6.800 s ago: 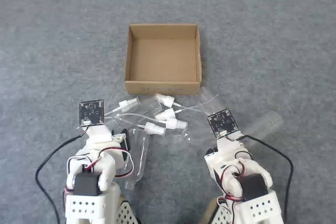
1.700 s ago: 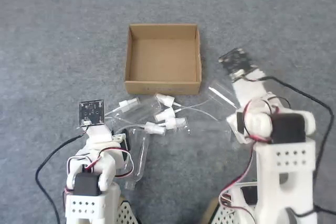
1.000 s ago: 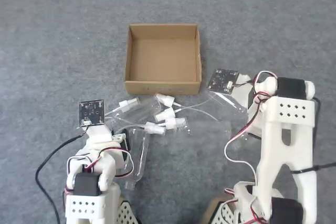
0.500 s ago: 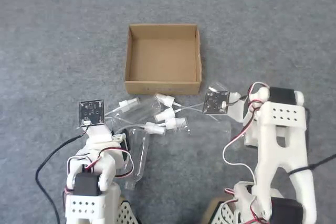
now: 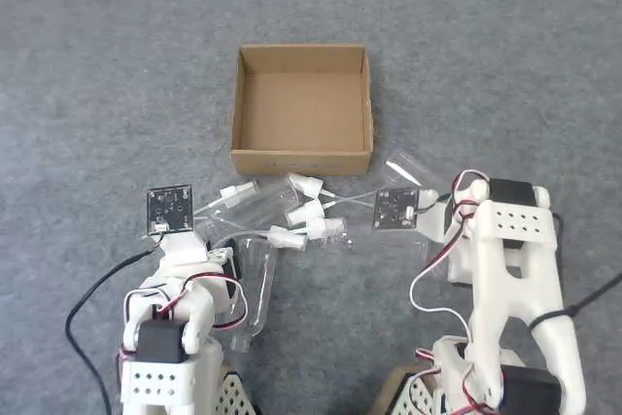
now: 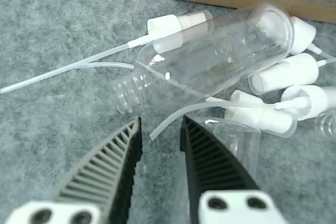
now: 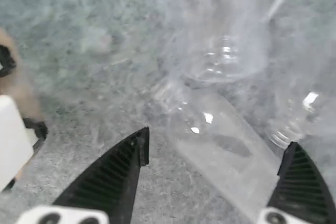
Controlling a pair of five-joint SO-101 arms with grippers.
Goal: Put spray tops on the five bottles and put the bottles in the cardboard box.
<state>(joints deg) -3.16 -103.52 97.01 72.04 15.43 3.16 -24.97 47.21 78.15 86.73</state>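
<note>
My right gripper hangs wide open, a clear bottle lying on the surface between its jaws. Neighbouring bottles crowd just beyond; closing off-centre could pinch one or send the slick round bottle rolling sideways.

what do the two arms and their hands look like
The left arm and right arm are white plastic with black motors, red and white wires, a black cable and a dark square circuit board at the wrist. The left hand and right hand have black, ribbed, pointed fingers on white mounts.
</note>
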